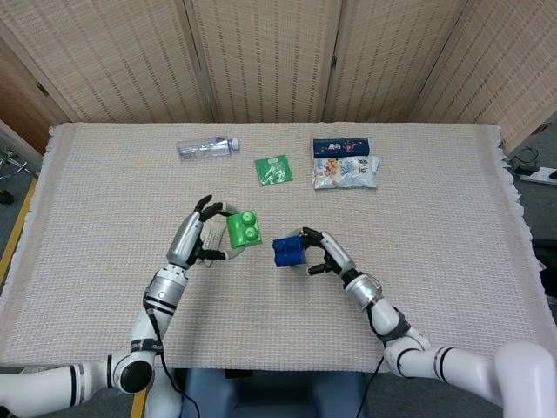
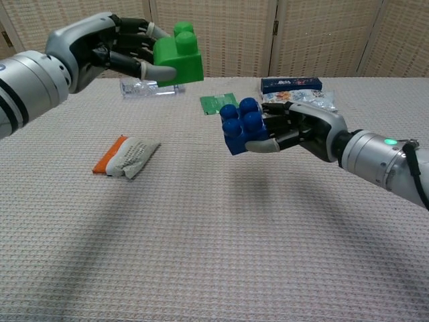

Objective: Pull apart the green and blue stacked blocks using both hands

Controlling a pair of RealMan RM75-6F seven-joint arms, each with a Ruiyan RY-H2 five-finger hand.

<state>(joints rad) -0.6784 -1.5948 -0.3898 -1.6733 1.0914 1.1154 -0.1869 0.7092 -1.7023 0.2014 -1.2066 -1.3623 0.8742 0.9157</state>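
Observation:
The green block (image 1: 244, 229) (image 2: 178, 57) and the blue block (image 1: 286, 252) (image 2: 242, 125) are separate, both held above the table with a gap between them. My left hand (image 1: 198, 237) (image 2: 114, 48) grips the green block from its left side, studs up. My right hand (image 1: 323, 253) (image 2: 299, 127) holds the blue block from its right side, a little lower than the green one.
An orange-and-white packet (image 2: 125, 155) lies on the woven cloth under my left hand. At the back lie a clear plastic bottle (image 1: 207, 146), a green sachet (image 1: 273, 169), a dark blue box (image 1: 341, 146) and a snack bag (image 1: 345, 171).

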